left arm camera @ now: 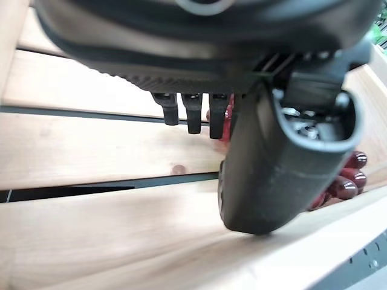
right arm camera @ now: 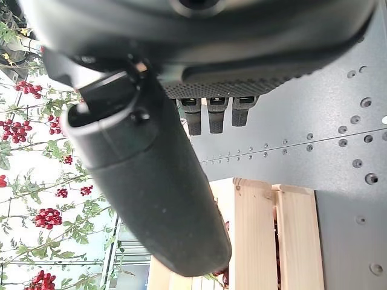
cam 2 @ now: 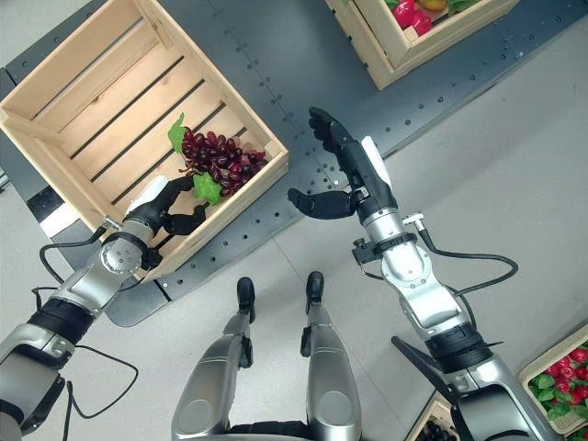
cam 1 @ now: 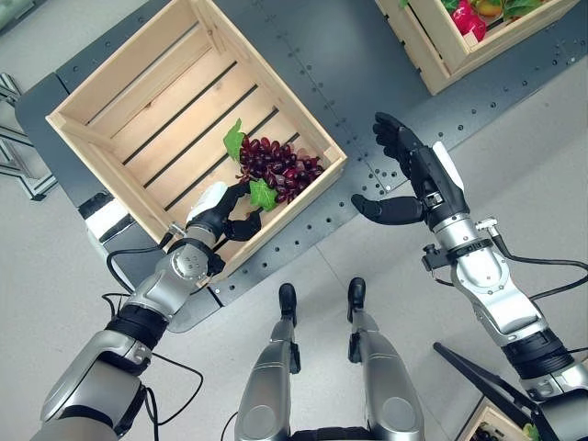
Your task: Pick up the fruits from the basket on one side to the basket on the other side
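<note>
**Grey floor, dark perforated platform, a berry-print wall**

A pale grey floor (cam 1: pixel 551 119) spreads under everything, smooth and evenly lit, with only soft shadows. Across it runs a dark grey metal platform (cam 1: pixel 312 55), laid on the diagonal and dotted with rows of small holes; its rounded corner shows at the near left. At the far left edge stands part of a light metal frame (cam 1: pixel 14 152). The right wrist view catches a wall panel (right arm camera: pixel 36 199) printed with red berries and green leaves on white.

Dark red grapes (cam 1: pixel 280 167), green leaves, pale wooden crate (cam 1: pixel 119 101).
</note>
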